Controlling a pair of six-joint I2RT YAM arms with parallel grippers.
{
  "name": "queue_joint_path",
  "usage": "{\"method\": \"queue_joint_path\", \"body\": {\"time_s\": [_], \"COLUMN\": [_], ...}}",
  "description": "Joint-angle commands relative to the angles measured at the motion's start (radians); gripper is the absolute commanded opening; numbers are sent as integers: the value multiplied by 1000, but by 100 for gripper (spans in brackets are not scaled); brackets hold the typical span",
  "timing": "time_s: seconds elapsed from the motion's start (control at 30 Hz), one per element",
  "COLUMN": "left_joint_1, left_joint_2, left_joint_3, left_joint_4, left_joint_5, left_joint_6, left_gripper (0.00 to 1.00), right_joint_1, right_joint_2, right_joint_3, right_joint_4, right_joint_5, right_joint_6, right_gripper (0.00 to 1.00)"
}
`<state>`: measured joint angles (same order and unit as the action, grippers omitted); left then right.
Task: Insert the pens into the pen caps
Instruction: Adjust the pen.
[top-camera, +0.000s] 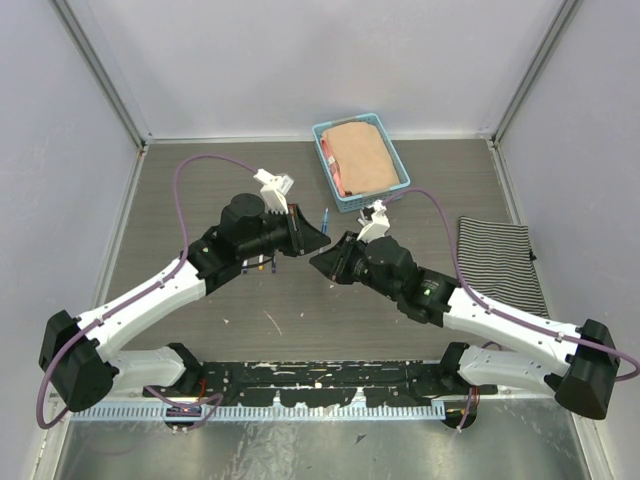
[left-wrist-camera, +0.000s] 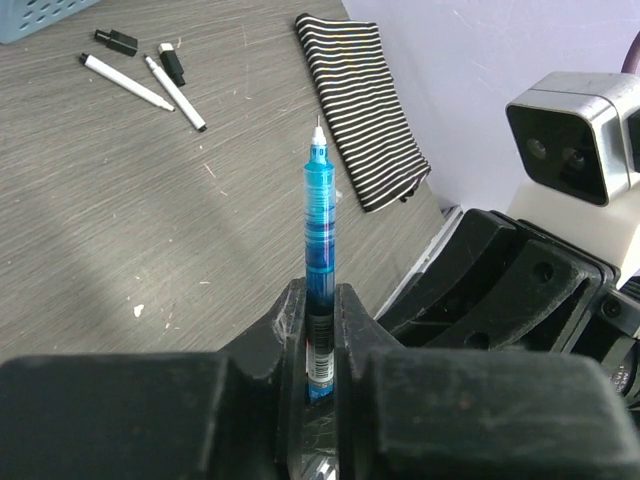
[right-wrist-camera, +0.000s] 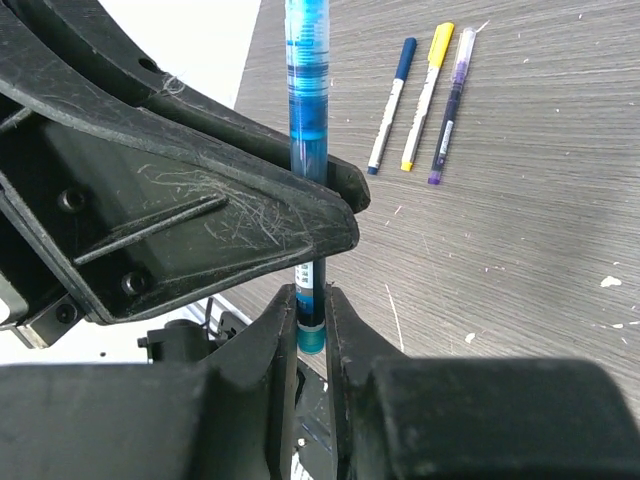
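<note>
A translucent blue pen lies nearly level between the fingers of my left gripper, its bare tip pointing away. My right gripper is closed on the same pen's tail end, just beside the left fingers. In the top view both grippers, left and right, meet mid-table, and the pen sticks out beyond them. Two uncapped white pens and two black caps lie on the table. Three capped pens show in the right wrist view: dark blue, yellow and purple.
A blue basket holding a tan cloth stands at the back of the table. A striped cloth lies at the right and also shows in the left wrist view. Grey walls enclose the table on three sides.
</note>
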<state>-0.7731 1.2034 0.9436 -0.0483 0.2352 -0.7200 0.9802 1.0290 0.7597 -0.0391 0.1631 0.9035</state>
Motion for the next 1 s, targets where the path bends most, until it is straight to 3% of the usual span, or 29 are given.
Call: {"method": "queue_joint_path", "body": {"time_s": [0.0, 0.13, 0.3, 0.6, 0.97], "left_joint_1": [-2, -2, -2, -8, -13], "left_joint_2": [-6, -10, -2, 1, -1], "left_joint_3": [5, -3, -6, -12, -26], "left_joint_4": [27, 26, 28, 37, 46], "left_joint_5": [-5, -7, -1, 12, 22], "left_joint_6": [1, 3, 0, -4, -10], "left_gripper": [24, 38, 40, 38, 22], "right_joint_1": [5, 6, 5, 5, 6], "right_joint_2": [-44, -47, -39, -28, -18], "right_joint_3": [29, 46, 71, 81, 96], "right_joint_4": [20, 15, 18, 29, 34], "right_joint_5": [30, 40, 31, 38, 45], "right_joint_6": [-18, -28, -35, -38, -56], "right_gripper": [3, 2, 1, 1, 1]}}
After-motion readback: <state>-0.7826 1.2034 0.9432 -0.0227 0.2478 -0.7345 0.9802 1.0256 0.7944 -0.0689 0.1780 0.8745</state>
